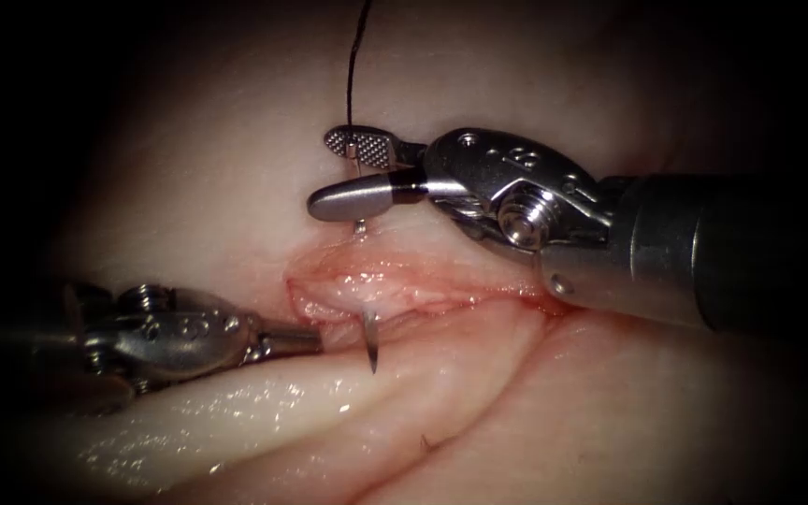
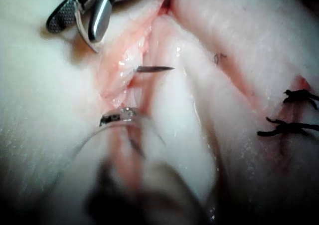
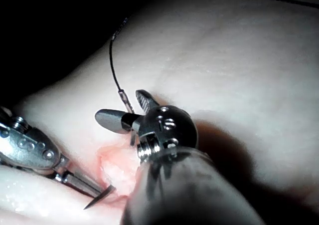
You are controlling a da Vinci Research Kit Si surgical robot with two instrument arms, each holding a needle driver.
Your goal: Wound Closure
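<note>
Here, the left tool (image 1: 315, 339) reaches from the left into the cut (image 1: 404, 295) of the tissue (image 1: 610, 421), its jaws together, apparently pinching the cut's edge. The needle (image 1: 369, 344) passes through the tissue, 1 tip emerging inside the cut. The right tool (image 1: 353, 173), jaws apart, straddles the needle's swaged end, where the thread (image 1: 355, 65) attaches.

needle (image 1: 369, 341): in tissue (image 1: 236, 168), tip out in cut (image 1: 395, 290) | thread (image 1: 355, 65): dark, trailing

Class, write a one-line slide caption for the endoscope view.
Right tool, jaws open around the needle's thread end; needle through the tissue, tip out in the cut, beside the left tool.
</note>
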